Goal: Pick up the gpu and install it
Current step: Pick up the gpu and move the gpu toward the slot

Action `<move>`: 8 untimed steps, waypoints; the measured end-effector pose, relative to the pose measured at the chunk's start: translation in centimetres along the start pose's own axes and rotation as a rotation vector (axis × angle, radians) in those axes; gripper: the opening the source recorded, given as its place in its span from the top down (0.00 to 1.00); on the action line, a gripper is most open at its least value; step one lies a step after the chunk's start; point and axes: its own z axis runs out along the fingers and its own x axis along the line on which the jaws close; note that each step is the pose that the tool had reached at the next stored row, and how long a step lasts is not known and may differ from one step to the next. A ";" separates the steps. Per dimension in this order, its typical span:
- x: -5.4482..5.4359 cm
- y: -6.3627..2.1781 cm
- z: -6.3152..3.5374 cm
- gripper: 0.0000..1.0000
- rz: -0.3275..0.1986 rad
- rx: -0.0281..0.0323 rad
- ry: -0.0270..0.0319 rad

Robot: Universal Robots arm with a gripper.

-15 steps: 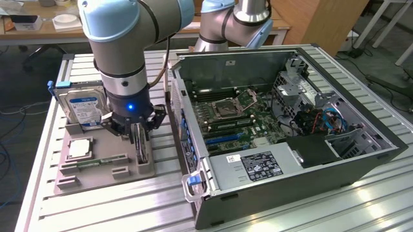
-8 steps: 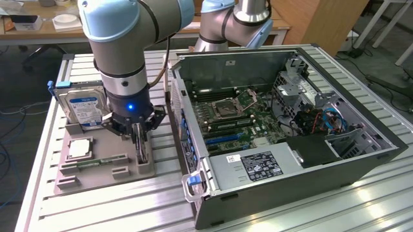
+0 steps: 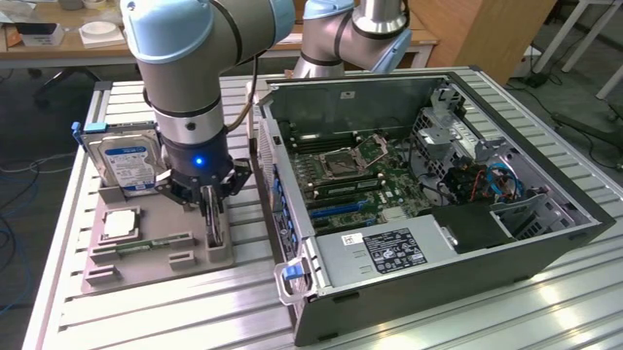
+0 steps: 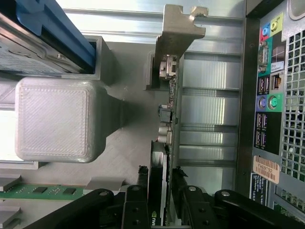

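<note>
Grasp on the card at its holder. Exterior view: gpu (image 3: pixel 214 235) stands on edge in a slot of the grey fixture tray (image 3: pixel 146 271) on the counter (image 3: pixel 545 310), beside the open computer case (image 3: pixel 438 244), presumably so its upper edge is free to grip. The arm (image 3: pixel 185 87) points straight down over it. Wrist view: pincer (image 4: pixel 159 174) is clamped on the gpu (image 4: pixel 167 67), one of its fingers (image 4: pixel 142 171) against each face.

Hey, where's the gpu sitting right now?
The thin black gpu card with silver bracket stands on edge in the grey holder tray, on the exterior view's left of the open computer case, between the gripper jaws.
</note>
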 end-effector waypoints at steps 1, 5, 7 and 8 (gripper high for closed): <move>0.0 0.00 0.00 0.66 0.000 0.0000 0.0000; -0.1 -0.02 0.00 0.66 0.000 0.0001 0.0004; -0.1 -0.02 0.00 0.66 0.000 0.0001 0.0004; -0.1 -0.02 0.00 0.66 0.000 0.0000 0.0004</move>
